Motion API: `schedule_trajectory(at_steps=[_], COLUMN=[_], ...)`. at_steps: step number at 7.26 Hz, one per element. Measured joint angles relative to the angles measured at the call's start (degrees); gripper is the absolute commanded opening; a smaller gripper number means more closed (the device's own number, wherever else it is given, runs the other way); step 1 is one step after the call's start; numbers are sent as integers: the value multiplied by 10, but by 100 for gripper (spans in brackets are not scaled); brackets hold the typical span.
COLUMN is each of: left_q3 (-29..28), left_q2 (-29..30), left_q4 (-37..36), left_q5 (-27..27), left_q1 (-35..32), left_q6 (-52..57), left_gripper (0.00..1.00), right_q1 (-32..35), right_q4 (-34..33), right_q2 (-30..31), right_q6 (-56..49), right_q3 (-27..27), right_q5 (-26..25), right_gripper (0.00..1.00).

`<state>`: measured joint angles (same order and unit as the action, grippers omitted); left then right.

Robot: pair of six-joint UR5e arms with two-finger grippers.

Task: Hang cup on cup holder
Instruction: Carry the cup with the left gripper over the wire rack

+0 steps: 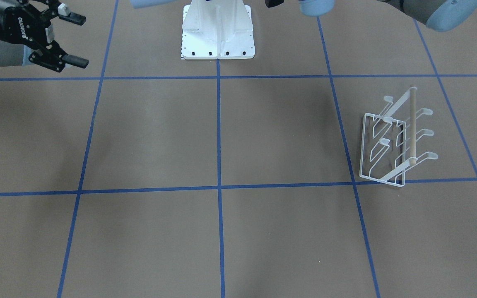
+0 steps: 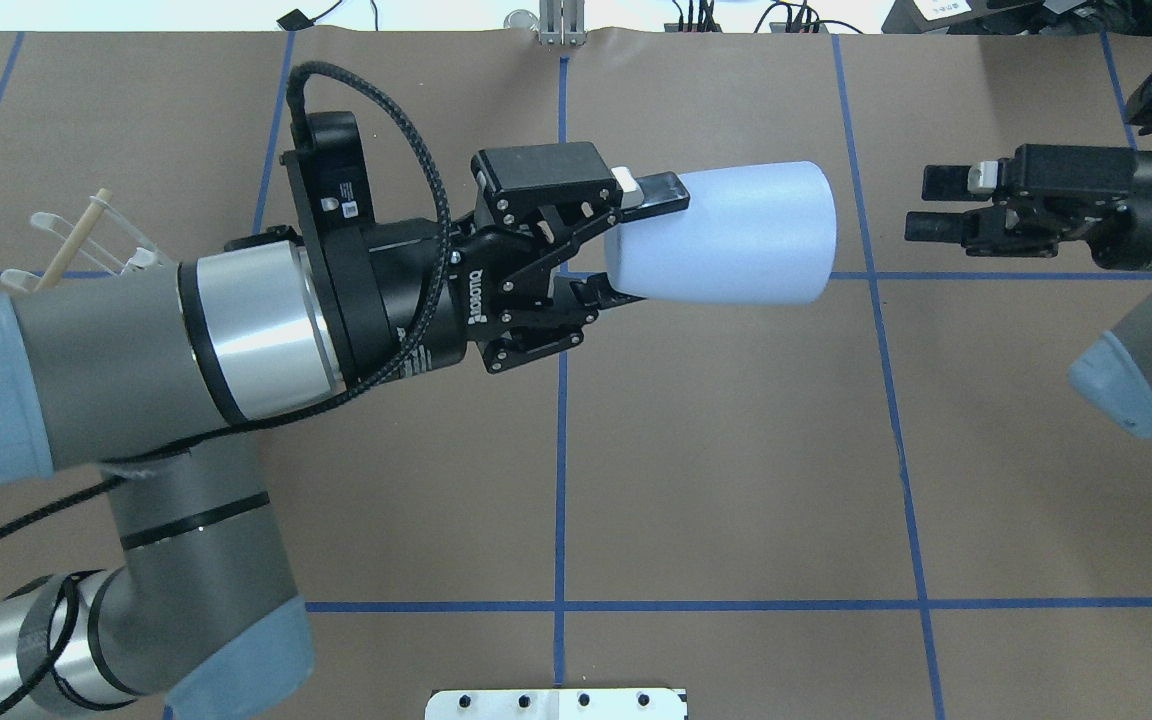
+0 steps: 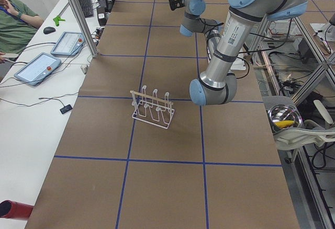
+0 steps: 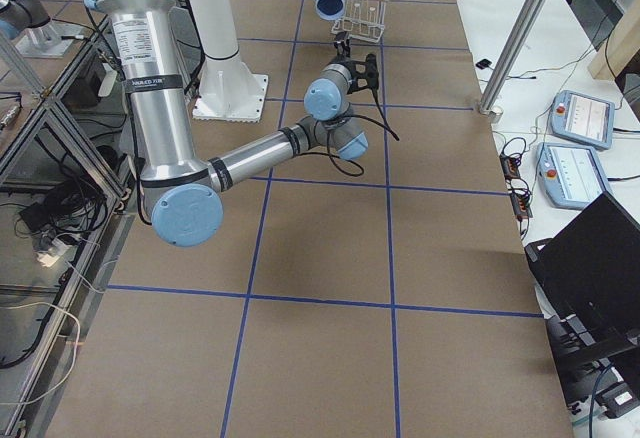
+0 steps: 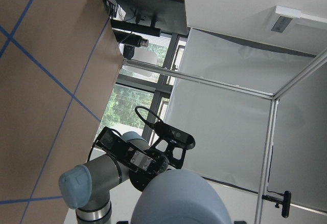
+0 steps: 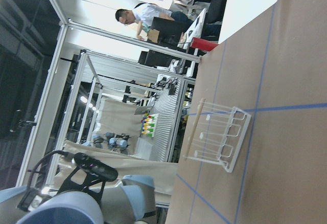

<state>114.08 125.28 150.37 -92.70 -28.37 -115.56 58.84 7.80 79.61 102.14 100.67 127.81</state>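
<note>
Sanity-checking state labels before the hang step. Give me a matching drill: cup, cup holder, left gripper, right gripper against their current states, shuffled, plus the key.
Things:
1. cup
2. cup holder
3. left gripper
4. right gripper

States:
A. fingers open, nothing between them
B. standing on the table, every prong bare
C. in the air, lying sideways
D. fingers shut on the cup's base end

Pairs: 1-C, 2-B, 3-D, 4-A
</note>
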Motion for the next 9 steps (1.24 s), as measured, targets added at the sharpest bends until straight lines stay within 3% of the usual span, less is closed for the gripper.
schedule_trajectory(at_steps=[2, 4, 6, 9], left_q3=[2, 8, 27, 84], left_q2=[-5, -7, -9, -23], left_q4=[-113, -226, -350, -560], left_q5=[-61, -124, -167, -189], left_q1=[-62, -127, -186, -243], left_q6=[71, 152, 250, 433], left_gripper=[0, 0, 0, 0], right_q1=[84, 156, 197, 231], right_q4=[-197, -430, -635, -874], right_q2=[-2, -1, 11, 35], right_q6=[-190, -474, -716, -975], right_q3=[-35, -45, -47, -69], right_q5=[54, 73, 69, 32], right_gripper=[100, 100, 100, 100])
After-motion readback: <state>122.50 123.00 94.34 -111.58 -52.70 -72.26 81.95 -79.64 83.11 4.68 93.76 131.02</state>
